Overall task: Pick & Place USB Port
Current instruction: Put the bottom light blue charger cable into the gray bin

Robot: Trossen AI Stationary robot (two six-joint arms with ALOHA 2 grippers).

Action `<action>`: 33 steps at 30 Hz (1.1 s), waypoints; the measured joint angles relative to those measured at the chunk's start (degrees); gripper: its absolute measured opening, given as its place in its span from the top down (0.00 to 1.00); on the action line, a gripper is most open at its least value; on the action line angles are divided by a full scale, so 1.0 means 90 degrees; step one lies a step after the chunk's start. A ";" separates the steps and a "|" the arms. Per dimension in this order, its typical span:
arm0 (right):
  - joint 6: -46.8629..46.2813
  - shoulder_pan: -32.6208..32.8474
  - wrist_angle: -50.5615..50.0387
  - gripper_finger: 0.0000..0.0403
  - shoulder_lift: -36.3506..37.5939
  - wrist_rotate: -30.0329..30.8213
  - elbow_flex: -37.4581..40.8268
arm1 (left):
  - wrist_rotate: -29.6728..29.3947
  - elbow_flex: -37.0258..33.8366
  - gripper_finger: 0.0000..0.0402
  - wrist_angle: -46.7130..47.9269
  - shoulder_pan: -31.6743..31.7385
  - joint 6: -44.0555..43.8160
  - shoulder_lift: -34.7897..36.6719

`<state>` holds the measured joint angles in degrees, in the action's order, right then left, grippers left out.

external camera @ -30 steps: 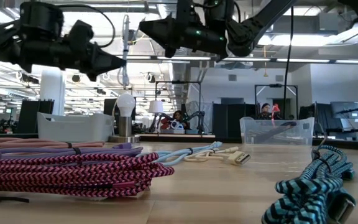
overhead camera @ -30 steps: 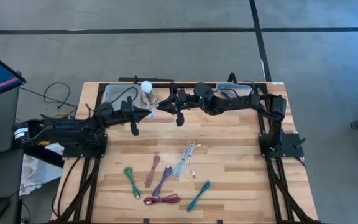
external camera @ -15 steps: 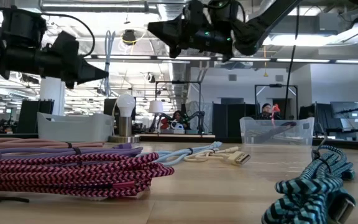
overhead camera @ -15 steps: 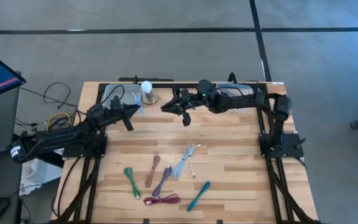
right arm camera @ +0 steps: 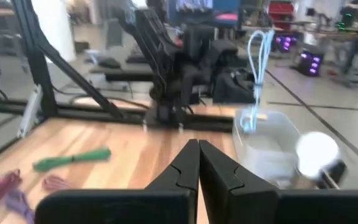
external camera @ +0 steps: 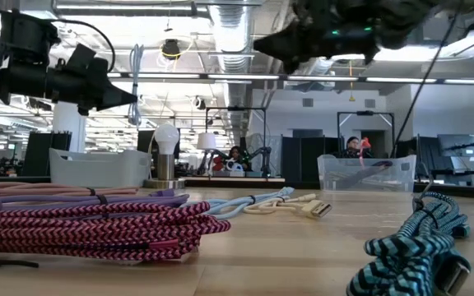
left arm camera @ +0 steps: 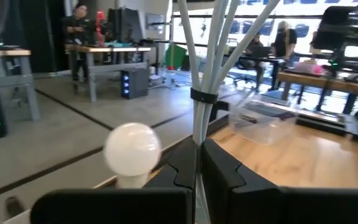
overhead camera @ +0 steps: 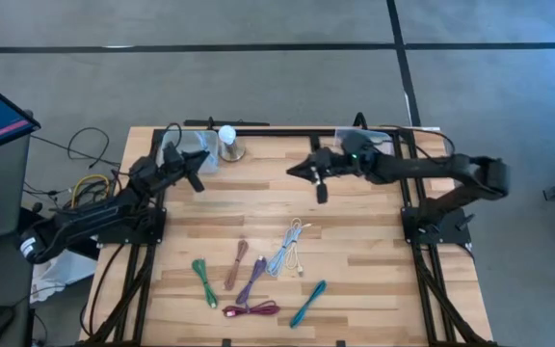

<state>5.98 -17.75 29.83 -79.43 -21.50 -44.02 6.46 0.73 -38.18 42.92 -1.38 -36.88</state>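
The left gripper (overhead camera: 198, 166) is raised over the far left of the wooden surface (overhead camera: 355, 251), clamped on a pale cable (left arm camera: 202, 68). The cable hangs from the closed fingers as a long bundled loop, its long axis roughly vertical. Right below and just behind it sits a white bin (overhead camera: 173, 146), the likely drop spot, so the coming move is judged to be a short lowering and release by the left arm, which is by far the nearer one. A white bulb lamp (overhead camera: 227, 138) stands just beside the bin and could snag the dangling loop.

The right gripper (overhead camera: 320, 180) hovers above the surface's far middle, fingers pressed together and holding nothing. A clear bin (external camera: 365, 173) sits at the far right.

Near the front of the surface lie more coiled cables, well apart from both grippers: a green one (overhead camera: 203, 280), a brown one (overhead camera: 236, 265), a purple one (overhead camera: 252, 280), a magenta one (overhead camera: 251, 309), a light blue one (overhead camera: 287, 248) and a teal one (overhead camera: 308, 303).
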 joint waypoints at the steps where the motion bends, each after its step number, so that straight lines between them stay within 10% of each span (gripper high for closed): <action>1: 0.0025 0.0049 -0.0029 1.00 0.0195 0.0155 0.0192 | 0.0002 0.0000 0.98 0.0017 0.0078 -0.0001 0.0001; 15: 0.0066 0.0827 -0.0420 1.00 0.2432 0.1998 0.1713 | -0.0690 0.0000 0.98 0.1058 0.1088 -0.0110 -0.0045; 33: 0.0051 0.1891 -0.0929 1.00 0.2714 0.3543 0.1813 | -0.1100 0.0002 0.92 0.1717 0.1386 -0.0045 -0.0045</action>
<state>6.44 -0.73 21.47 -55.00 10.38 -27.70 -3.44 0.75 -22.73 55.40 -1.78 -37.28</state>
